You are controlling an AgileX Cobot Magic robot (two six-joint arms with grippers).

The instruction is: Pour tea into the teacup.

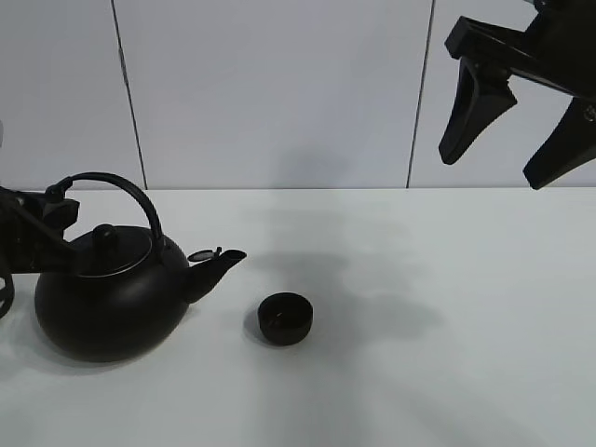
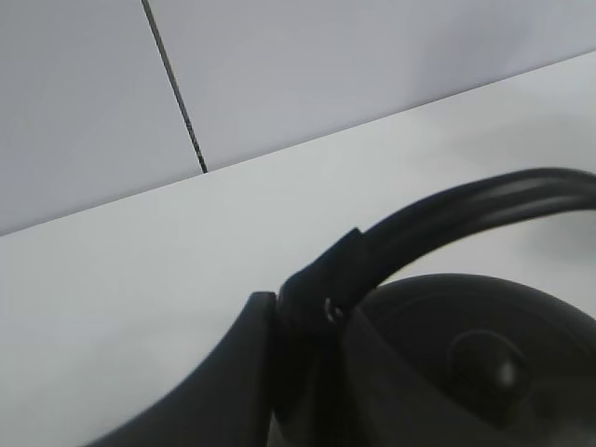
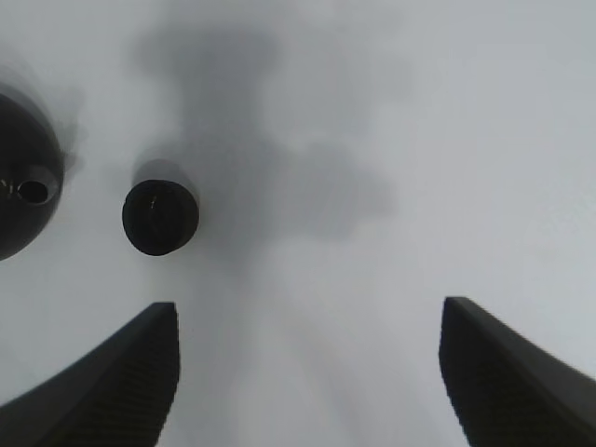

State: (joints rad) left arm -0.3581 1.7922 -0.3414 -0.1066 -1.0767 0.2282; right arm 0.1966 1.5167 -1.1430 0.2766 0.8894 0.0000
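my left claw sat at the rear of the kettle, against the foot of its arched handle. one finger lay flush beside that handle bracket, and i was pinching the handle. the kettle stood upright on the table, lid on, with its spout aimed away from my claw.

the teacup rested just past the spout and a little nearer the camera than the kettle, upright and apart from it. no tea was visible, either falling or in the cup.

i judged the kettle rigid and heavy if full. its smooth handle looked likely to twist in a low grip, so a firm hold nearer the arch would have tipped it more steadily. the cup looked light and easily nudged, so the spout had to stay clear of its rim.

my right claw hung high, well beyond the cup from the kettle, spread wide and holding nothing.
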